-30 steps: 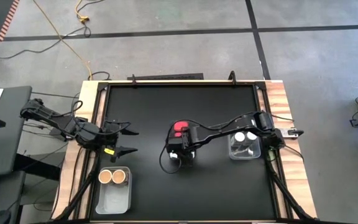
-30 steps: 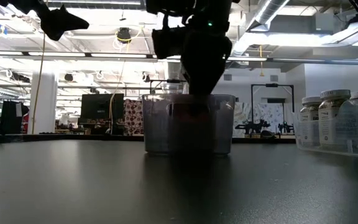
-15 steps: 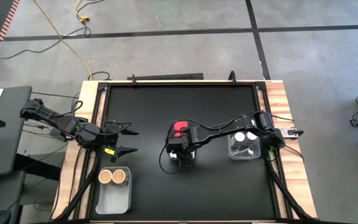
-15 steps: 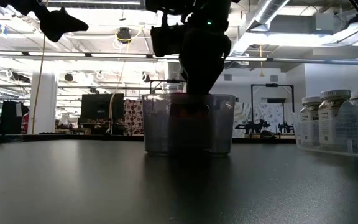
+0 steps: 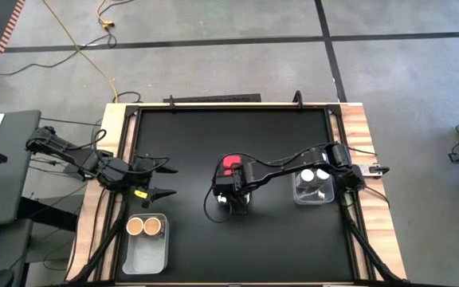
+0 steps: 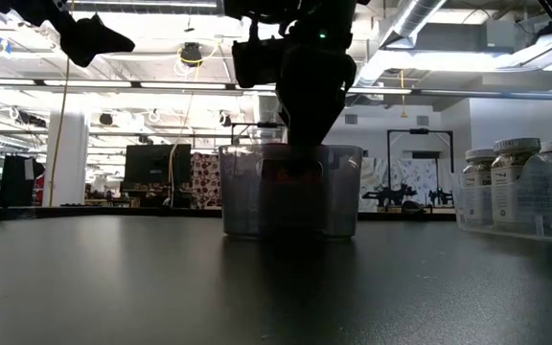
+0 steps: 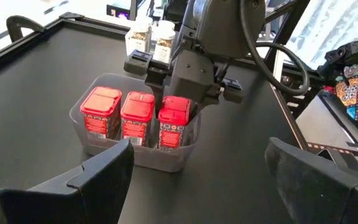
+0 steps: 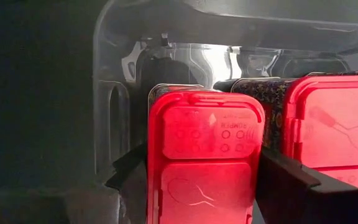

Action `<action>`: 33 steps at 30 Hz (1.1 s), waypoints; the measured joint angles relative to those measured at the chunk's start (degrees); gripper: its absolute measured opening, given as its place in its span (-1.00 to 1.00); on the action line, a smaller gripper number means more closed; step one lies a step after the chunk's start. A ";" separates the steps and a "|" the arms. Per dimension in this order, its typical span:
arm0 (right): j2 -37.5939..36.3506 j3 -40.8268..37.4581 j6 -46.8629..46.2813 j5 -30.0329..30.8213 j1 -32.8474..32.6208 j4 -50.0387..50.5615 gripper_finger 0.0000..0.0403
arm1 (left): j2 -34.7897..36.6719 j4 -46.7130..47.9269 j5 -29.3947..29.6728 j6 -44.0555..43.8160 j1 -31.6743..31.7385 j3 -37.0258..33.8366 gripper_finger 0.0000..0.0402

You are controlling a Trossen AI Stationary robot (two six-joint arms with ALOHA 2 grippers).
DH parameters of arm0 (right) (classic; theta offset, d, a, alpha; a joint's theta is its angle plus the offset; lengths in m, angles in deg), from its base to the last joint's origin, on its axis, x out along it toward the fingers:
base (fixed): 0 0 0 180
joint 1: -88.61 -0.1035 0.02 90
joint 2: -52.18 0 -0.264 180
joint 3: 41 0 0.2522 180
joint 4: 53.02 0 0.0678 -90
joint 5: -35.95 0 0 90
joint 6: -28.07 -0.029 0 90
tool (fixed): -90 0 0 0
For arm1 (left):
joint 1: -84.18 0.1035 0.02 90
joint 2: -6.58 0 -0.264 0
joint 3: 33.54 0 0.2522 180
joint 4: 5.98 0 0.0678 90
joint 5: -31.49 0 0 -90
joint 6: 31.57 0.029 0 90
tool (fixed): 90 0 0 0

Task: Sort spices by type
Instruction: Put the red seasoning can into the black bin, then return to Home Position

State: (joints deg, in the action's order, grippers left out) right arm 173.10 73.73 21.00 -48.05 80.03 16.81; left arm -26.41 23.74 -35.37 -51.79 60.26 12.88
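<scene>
A clear bin (image 7: 185,155) at the table's middle holds three red square-topped spice containers in a row (image 7: 102,102) (image 7: 137,106) (image 7: 174,111). My right gripper (image 7: 178,93) (image 5: 233,201) comes down into the bin's near end, shut on the third red container (image 8: 205,168). In the high view only the far red top (image 5: 229,163) shows. White-lidded jars (image 5: 313,175) stand in a bin at the right. Two brown-topped jars (image 5: 145,227) stand in a bin at the near left. My left gripper (image 5: 171,180) hovers open, left of the middle bin. My right gripper pinches the red container's top (image 8: 166,186) between its two fingers (image 8: 132,180), one on each opposite side. It comes from above, pointing down. The container stands upright inside the bin, level with the other two red ones beside it (image 8: 331,137).
The white-jar bin (image 6: 525,192) stands close to the table's right edge. The brown-jar bin (image 5: 146,251) sits near the front left corner. Bare black tabletop (image 5: 237,131) lies toward the far edge, with more between the bins. Wooden rails (image 5: 361,127) border the table.
</scene>
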 joint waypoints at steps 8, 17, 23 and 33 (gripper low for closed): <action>0.00 0.00 0.00 0.00 0.00 0.01 0.29 | 0.00 0.26 0.00 -0.43 0.00 0.00 0.72; 0.00 0.00 0.00 0.00 0.00 -0.23 0.31 | 0.00 0.27 -0.02 -0.43 0.00 0.02 0.72; -0.02 0.00 0.00 0.00 -0.02 -0.77 0.44 | 0.00 0.27 -0.02 -0.43 0.00 0.02 0.72; -0.27 3.82 0.02 0.00 0.01 3.87 0.52 | 0.00 0.27 -0.02 -0.54 0.00 0.02 0.72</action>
State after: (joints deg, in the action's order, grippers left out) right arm 172.83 77.55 21.02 -48.05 80.04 20.68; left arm -26.41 24.01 -35.40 -52.32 60.26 12.90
